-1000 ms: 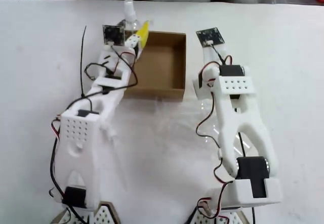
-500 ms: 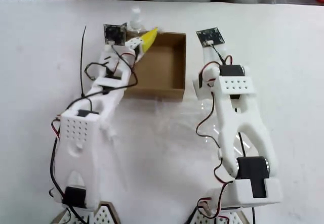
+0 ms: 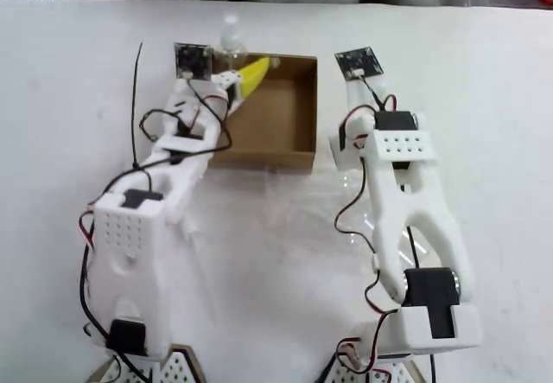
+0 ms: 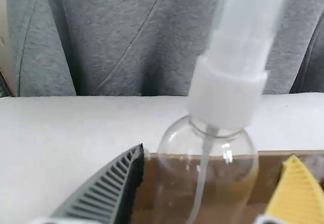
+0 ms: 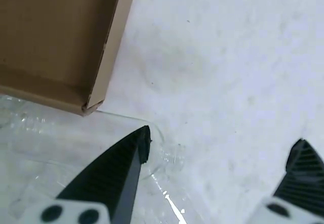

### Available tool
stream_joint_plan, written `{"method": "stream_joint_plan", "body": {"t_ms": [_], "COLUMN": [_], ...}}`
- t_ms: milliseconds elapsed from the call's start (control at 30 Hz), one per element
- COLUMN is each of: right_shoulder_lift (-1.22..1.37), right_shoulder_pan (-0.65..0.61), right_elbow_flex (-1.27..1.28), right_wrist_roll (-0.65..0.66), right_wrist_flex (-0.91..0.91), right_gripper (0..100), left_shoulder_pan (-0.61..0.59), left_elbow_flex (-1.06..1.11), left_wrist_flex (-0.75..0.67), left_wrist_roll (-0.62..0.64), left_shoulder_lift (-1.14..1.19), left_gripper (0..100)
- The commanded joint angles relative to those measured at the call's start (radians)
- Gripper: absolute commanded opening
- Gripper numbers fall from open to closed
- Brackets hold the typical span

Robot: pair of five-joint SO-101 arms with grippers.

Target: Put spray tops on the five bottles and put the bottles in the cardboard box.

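The bottle is clear, thin-walled plastic with a white spray top already seated. It looks empty, so it is probably light, slippery and easy to dent or tip. The round body below the shoulder looks like the safest hold, since the top would likely turn or pull off.

The left claw is open around the bottle. Its grey and yellow fingers sit spread on either side of the body, with gaps, and do not pinch it. From above, the bottle stands at the far left corner of the cardboard box, but whether it is inside the rim cannot be told.

The right claw is spread wide over the surface beside the box's corner. A clear, glassy shape lies under it, too faint to identify.
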Motion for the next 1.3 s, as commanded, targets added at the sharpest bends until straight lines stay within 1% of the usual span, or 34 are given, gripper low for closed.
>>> {"method": "stream_joint_plan", "body": {"t_ms": [0,200,300,400,600,700,767,833,900,1067,1167,1267], "right_shoulder_lift": [-0.047,-0.047,-0.047,-0.047,-0.047,-0.047,-0.047,-0.047,-0.047,-0.047,-0.048,-0.058], "right_shoulder_pan": [0.013,0.013,0.013,0.013,0.013,0.013,0.013,0.013,0.013,0.013,0.013,0.013], "right_elbow_flex": [-0.006,-0.006,-0.006,-0.006,-0.006,-0.006,-0.006,-0.006,-0.006,-0.005,-0.006,-0.011], "right_wrist_roll": [0.014,0.014,0.014,0.014,0.014,0.014,0.014,0.014,0.014,0.009,0.006,0.006], "right_wrist_flex": [-0.013,-0.013,-0.013,-0.013,-0.013,-0.013,-0.013,-0.013,-0.013,-0.013,-0.013,-0.002], "right_gripper": [38.3,38.3,38.3,38.3,38.3,38.3,38.3,38.3,38.3,38.3,38.3,38.3], "left_shoulder_pan": [-0.005,-0.008,-0.008,-0.016,-0.025,-0.025,-0.028,-0.047,-0.062,-0.117,-0.153,-0.174], "left_elbow_flex": [0.037,0.141,0.201,0.247,0.269,0.272,0.272,0.27,0.27,0.273,0.285,0.341], "left_wrist_flex": [0.005,0.008,0.075,0.227,0.605,0.741,0.825,0.902,0.97,1.135,1.267,1.335], "left_wrist_roll": [0.0,-0.002,-0.005,-0.002,0.0,0.008,0.037,0.051,0.052,0.049,0.055,0.055], "left_shoulder_lift": [-0.147,-0.265,-0.346,-0.464,-0.708,-0.797,-0.851,-0.905,-0.96,-1.072,-1.106,-1.127], "left_gripper": [40,40,40,40,40,40,39,35,27,1,6,3]}}
